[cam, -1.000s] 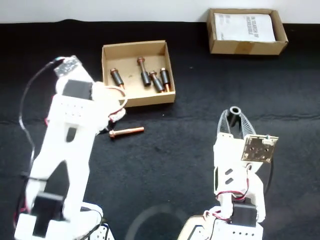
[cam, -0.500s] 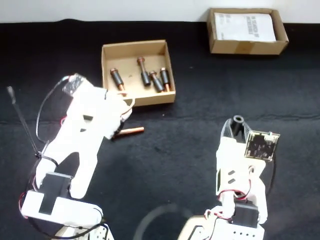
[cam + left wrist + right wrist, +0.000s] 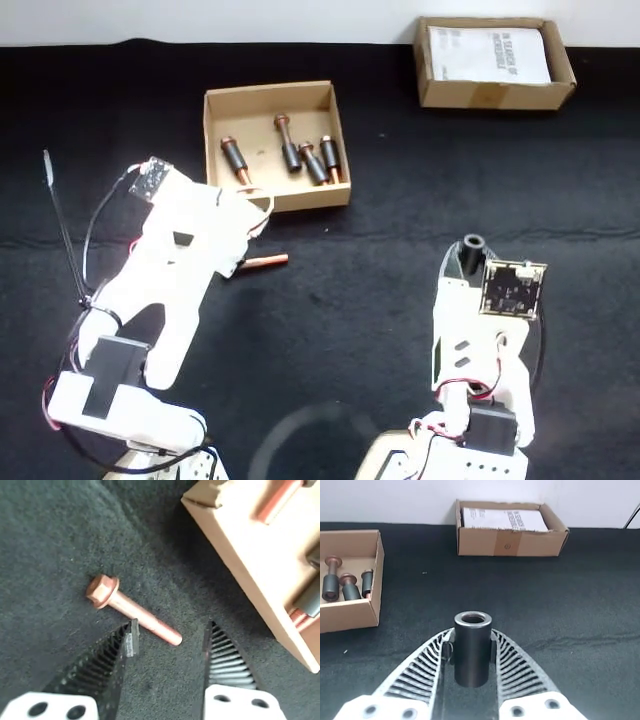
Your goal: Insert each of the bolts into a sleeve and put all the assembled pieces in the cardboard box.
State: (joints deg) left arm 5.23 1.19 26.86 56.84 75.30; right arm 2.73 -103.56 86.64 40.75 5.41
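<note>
Counter (image 3: 400,300): black cloth surface, both arms at the near edge.

Left hand (image 3: 170,632): open about halfway, holding nothing. It hangs low over the copper-coloured flange-head bolt (image 3: 132,612). In the left wrist view the plain end of the shank lies in the gap between the two ribbed black fingertips (image 3: 127,640), and the flanged head points away, outside the gap. I cannot tell whether either fingertip touches the shank.

Bolt position: flat on the counter, near the front wall of the open brown cardboard box (image 3: 270,92) but apart from it. In the high view, the white body of the left arm covers its head end.

Right hand (image 3: 471,645): closed on the dark grey cylindrical metal sleeve (image 3: 471,650). The two fingers press its sides, and its open bore shows at the end away from the wrist. In the high view the sleeve sits at the tip of the right arm, well apart from the bolt and the box, with its round opening facing the camera.

Box contents: four assembled bolt-and-sleeve pieces (image 3: 288,150) lie on the floor of the box, one towards the left side, three grouped towards the right.

Background: a second, shallower cardboard box (image 3: 495,95) stands at the far right of the counter, with a white printed sheet (image 3: 490,52) inside.
</note>
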